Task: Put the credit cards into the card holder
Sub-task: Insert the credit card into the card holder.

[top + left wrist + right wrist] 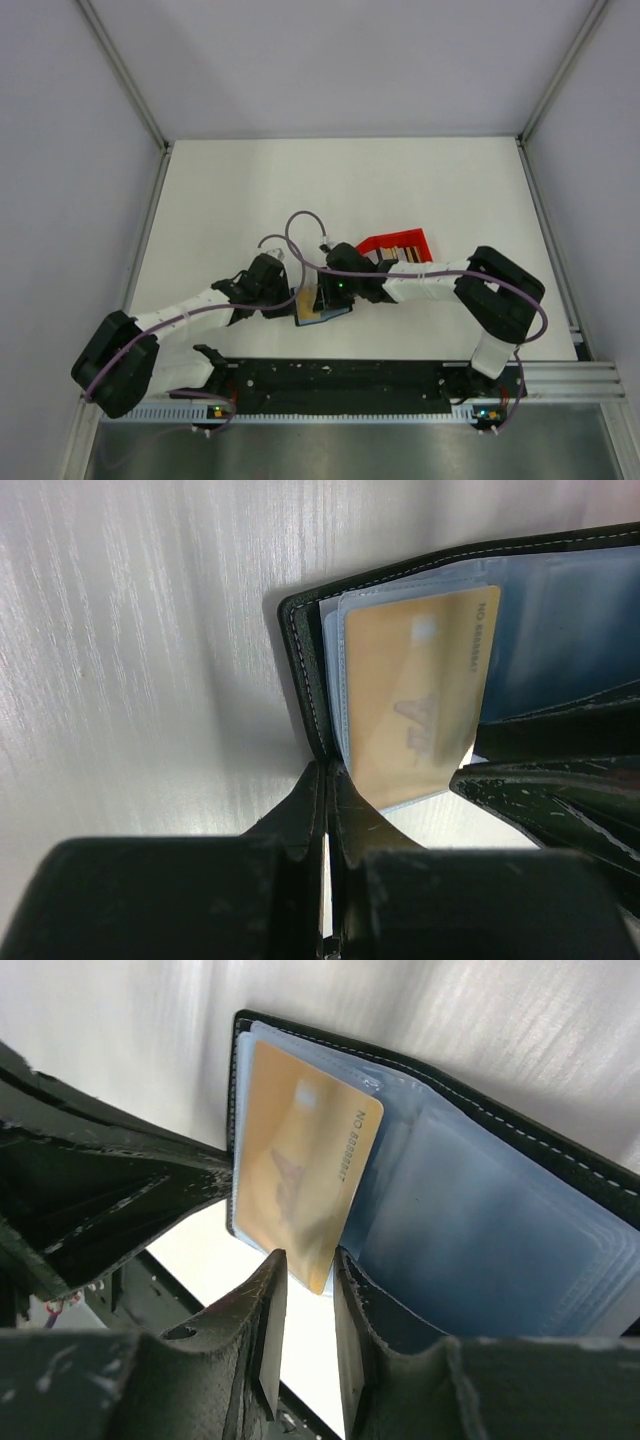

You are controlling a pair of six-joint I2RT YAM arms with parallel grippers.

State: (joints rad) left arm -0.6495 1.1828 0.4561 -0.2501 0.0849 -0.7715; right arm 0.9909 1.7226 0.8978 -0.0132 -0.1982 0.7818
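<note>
Card holder [322,308] spread open, blue-grey inside up, near the middle of the table's [250,190] near edge. Tan card [300,1160] partway in a clear sleeve at the holder's edge, one corner sticking out. Left gripper [327,780] fingers pressed together, pinching the holder's black cover edge. Right gripper [308,1270] fingers narrowly apart, flanking that corner. Further cards [403,252] in the red tray [372,243], just beyond, toward the right edge.

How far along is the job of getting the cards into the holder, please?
Done: the card holder lies open, its cover pinched in the left jaws. In hand: a tan card sits part-way into the clear sleeves, its lower corner between the right jaws, which stand apart. Left: pushing it home, then the cards in the red tray.
</note>
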